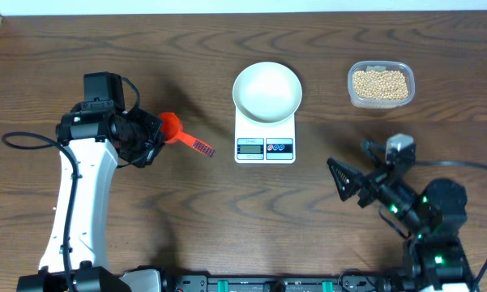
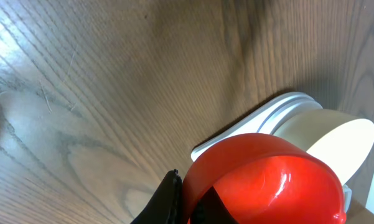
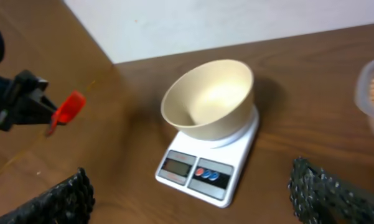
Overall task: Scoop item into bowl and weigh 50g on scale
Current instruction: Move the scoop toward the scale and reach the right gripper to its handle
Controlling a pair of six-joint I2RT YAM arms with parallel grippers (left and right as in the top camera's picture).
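Observation:
The white bowl [image 1: 266, 91] sits empty on the white scale [image 1: 265, 148] at the table's middle back. The tan beans [image 1: 380, 83] fill a clear plastic tub at the back right. My left gripper [image 1: 154, 139] is left of the scale and is shut on a red scoop [image 1: 172, 128], whose labelled handle sticks out to the right. In the left wrist view the red scoop [image 2: 267, 180] fills the lower frame between the jaws [image 2: 187, 208], with the bowl [image 2: 327, 140] and scale [image 2: 236, 137] behind it. My right gripper [image 1: 348, 182] is open and empty, in front and to the right of the scale [image 3: 205, 168].
The clear tub [image 1: 352, 91] stands right of the bowl, partly seen at the right wrist view's edge [image 3: 373, 93]. Bare dark wood table [image 1: 194, 65] surrounds the scale. A white wall runs along the table's back edge [image 3: 174, 25].

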